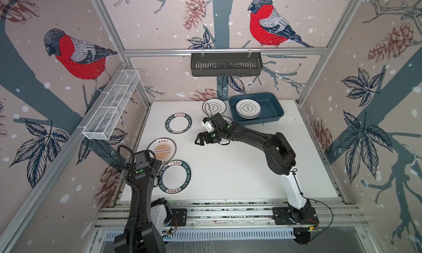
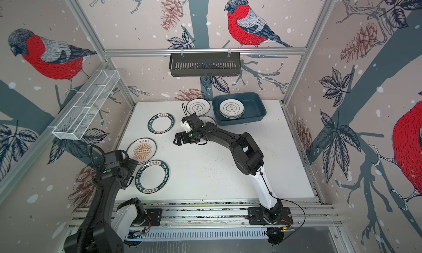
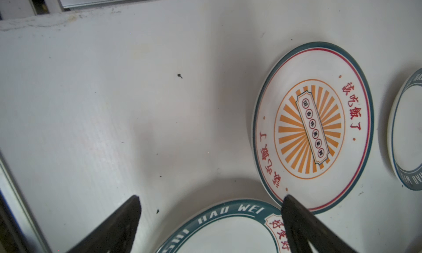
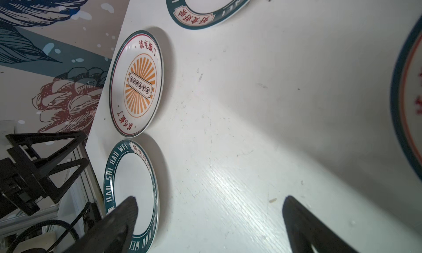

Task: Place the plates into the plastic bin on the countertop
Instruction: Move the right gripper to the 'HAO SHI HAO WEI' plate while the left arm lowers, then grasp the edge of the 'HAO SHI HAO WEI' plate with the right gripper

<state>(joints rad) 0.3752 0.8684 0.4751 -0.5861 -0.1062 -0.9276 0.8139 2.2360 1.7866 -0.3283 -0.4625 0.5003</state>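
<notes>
The teal plastic bin [image 1: 272, 106] stands at the back right of the white countertop [image 1: 239, 171] and holds a stack of cloud-emblem plates [image 1: 248, 107]. Another cloud-emblem plate [image 1: 214, 106] lies left of the bin. A further plate [image 1: 229, 120] is mostly hidden under my right wrist. Two teal-lettered plates [image 1: 178, 123] [image 1: 177, 177] and a sunburst plate [image 1: 161, 149] lie on the left side. My right gripper [image 1: 198, 139] [image 4: 210, 198] hovers open over bare table, empty. My left gripper [image 3: 211, 198] is open above the near teal plate's rim [image 3: 228, 211], holding nothing.
A black slotted basket [image 1: 226, 64] hangs on the back rail. A white wire mesh basket [image 1: 112, 107] hangs along the left wall. Aluminium rails [image 1: 228, 214] carrying both arm bases run along the front edge. Patterned walls close in three sides.
</notes>
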